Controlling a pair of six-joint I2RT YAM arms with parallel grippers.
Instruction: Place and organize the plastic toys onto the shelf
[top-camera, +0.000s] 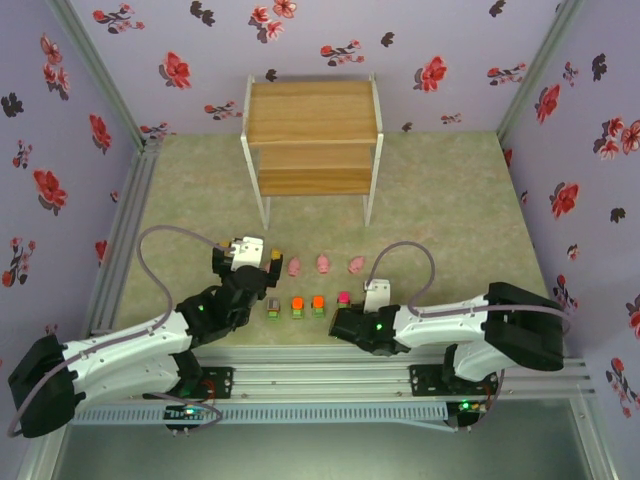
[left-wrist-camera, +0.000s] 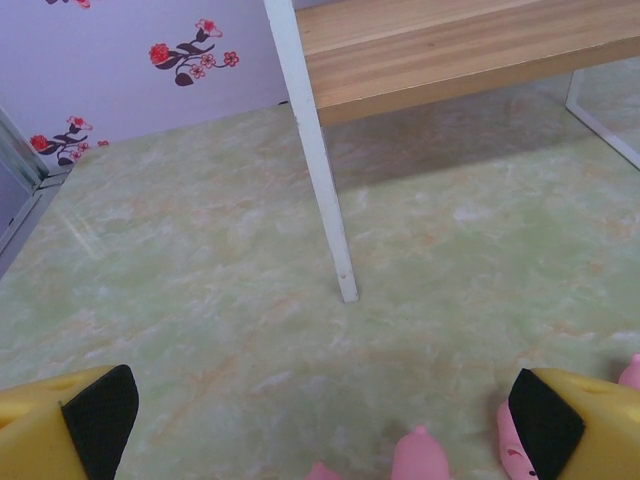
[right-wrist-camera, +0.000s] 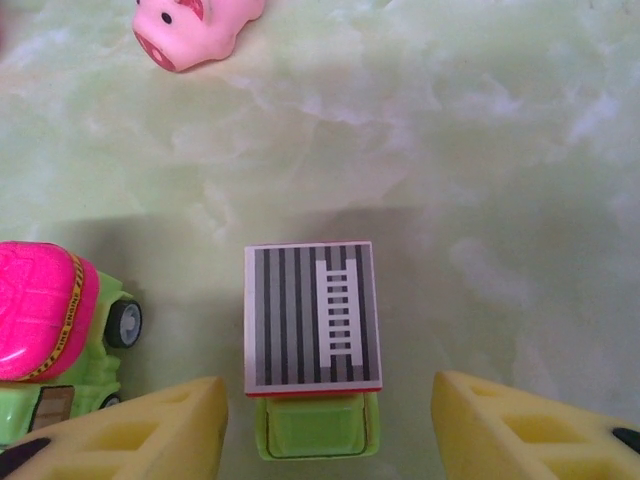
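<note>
Toy truck (right-wrist-camera: 313, 330) inside part-open right pincer (right-wrist-camera: 325, 400), untouched, left pincer (left-wrist-camera: 322, 415) wide near pig (left-wrist-camera: 420, 462)

The pale green marbled surface (top-camera: 450, 200) carries the shelf (top-camera: 312, 140) at its far side, white legs standing on it. Nearer the arms four pink pigs (top-camera: 323, 263) lie in a loose row, and just in front of them runs a row of little wheeled blocks (top-camera: 297, 304) (two grey-topped, two orange, one pink). The right wrist view shows a grey-striped block (right-wrist-camera: 312, 315) just beside the pink-topped one (right-wrist-camera: 40, 310), not touching, with a pig (right-wrist-camera: 195, 25) lying apart beyond them.
</note>
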